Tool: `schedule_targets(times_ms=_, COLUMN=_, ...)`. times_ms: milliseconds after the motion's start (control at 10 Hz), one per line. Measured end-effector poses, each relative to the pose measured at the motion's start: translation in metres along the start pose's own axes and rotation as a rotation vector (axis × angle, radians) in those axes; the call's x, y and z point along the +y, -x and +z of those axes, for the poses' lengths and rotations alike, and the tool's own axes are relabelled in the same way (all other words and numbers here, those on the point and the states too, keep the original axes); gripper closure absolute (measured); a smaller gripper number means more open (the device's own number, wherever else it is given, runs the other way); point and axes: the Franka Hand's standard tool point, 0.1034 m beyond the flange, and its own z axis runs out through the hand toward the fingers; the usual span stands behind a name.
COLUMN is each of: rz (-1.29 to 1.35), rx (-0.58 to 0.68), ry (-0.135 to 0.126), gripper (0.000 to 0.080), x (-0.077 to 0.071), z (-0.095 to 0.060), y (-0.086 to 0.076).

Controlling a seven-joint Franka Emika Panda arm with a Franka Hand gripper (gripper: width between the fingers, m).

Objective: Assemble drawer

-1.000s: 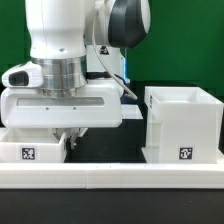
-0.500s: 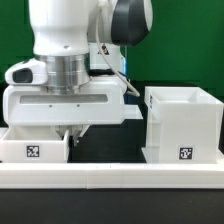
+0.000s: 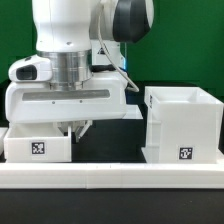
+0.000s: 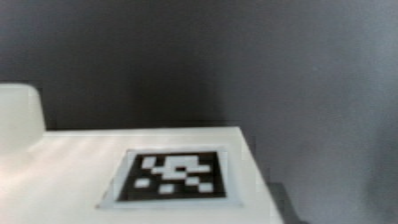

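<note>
A small white open-top tray [image 3: 20,146] with a square tag [image 3: 38,148] is at the exterior view's left. My gripper [image 3: 78,131] reaches down at the tray's right wall and is shut on it. The fingertips are mostly hidden behind that wall. The big white cube casing [image 3: 185,125], open at the top and tagged low on its front, stands at the exterior view's right, apart from the tray. The wrist view shows a white tagged tray face [image 4: 71,160] close up against dark table; the fingers do not show there. A sliver of a second small tray is in view at the exterior view's far left edge.
A long low white rail [image 3: 110,176] runs across the front of the black table. A strip of black table [image 3: 110,145] lies between tray and casing. A green wall is behind. The arm's white body [image 3: 70,95] fills the upper left.
My gripper and the small tray have moved together toward the exterior view's right, closer to the casing, and slightly upward. The casing has not moved.
</note>
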Motion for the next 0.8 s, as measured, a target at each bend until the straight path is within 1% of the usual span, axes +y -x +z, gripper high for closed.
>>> schedule_targets(times_ms=100, rz=-0.123, rx=0.003, ry=0.009, gripper=0.0758, x=0.001, z=0.001, y=0.0)
schedule_targets(times_ms=200, rz=-0.268, rx=0.025, ry=0.046, gripper=0.0758, x=0.001, z=0.004, y=-0.005)
schedule_targets(times_ms=400, rz=-0.448, rx=0.018, ry=0.054, gripper=0.0758, x=-0.004, z=0.005, y=-0.001)
schedule_targets(times_ms=500, rz=-0.524, rx=0.01, ry=0.059, gripper=0.0758, x=-0.01, z=0.005, y=-0.001)
schedule_targets(times_ms=600, rz=-0.573, rx=0.004, ry=0.059, gripper=0.0758, x=-0.016, z=0.006, y=0.0)
schedule_targets(times_ms=700, rz=-0.635, rx=-0.006, ry=0.052, gripper=0.0758, x=-0.018, z=0.004, y=0.002)
schedule_targets(times_ms=800, rz=-0.695, rx=-0.012, ry=0.049, gripper=0.0758, x=-0.015, z=0.007, y=0.004)
